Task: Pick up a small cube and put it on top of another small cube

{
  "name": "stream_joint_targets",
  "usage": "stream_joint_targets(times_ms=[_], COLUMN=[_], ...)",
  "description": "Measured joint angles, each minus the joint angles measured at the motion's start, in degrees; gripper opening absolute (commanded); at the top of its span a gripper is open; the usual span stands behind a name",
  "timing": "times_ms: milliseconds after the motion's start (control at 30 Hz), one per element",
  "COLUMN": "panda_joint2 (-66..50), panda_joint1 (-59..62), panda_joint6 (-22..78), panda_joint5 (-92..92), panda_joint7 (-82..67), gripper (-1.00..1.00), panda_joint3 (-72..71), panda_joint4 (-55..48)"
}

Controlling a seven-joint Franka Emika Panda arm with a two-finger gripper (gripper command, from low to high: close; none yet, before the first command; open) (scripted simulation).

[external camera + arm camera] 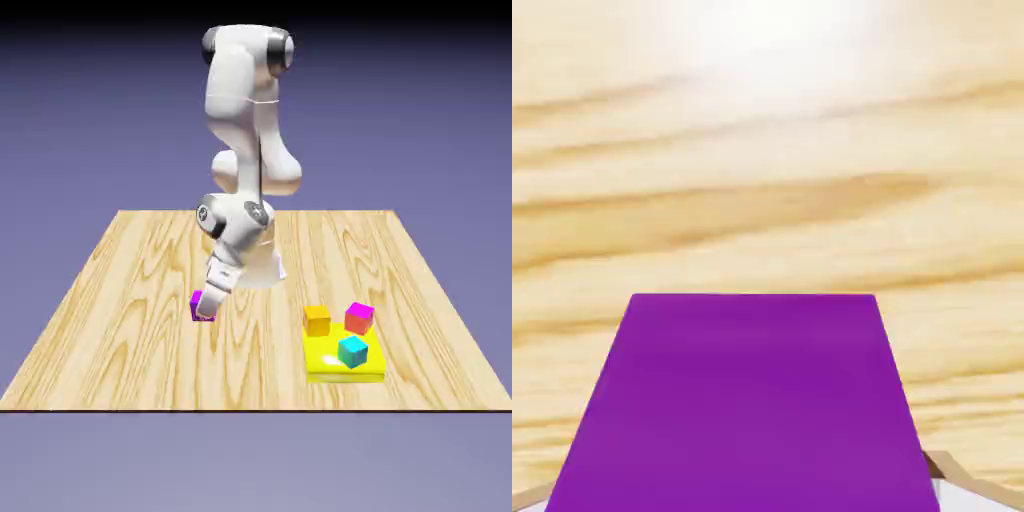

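With the gripper clamped on the purple cube at the table's left, a shallow or off-centre grip may let it slip during lifting toward the pink-topped cube.

Pale wood-grain table before a plain blue-violet backdrop.

A purple cube fills the lower middle of the hand view, large and close, its flat face widening toward the bottom edge, where it runs out of frame. Behind and around it lies the light wooden table, its grain running in wavy bands across the picture, with a bright glare near the top. At the bottom right corner a sliver of a pale grey fingertip shows just beside the cube.
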State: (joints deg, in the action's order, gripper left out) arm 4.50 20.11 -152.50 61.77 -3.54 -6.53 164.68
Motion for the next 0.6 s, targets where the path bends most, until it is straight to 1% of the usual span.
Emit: stream_joint_targets(times_ms=[600], panda_joint2=[10.5], panda_joint1=[-9.9], panda_joint6=[-13.8], panda_joint5=[-26.5], panda_joint7=[-44.8], gripper=[-1.0], panda_joint3=[-20.4], panda_joint4=[3.1])
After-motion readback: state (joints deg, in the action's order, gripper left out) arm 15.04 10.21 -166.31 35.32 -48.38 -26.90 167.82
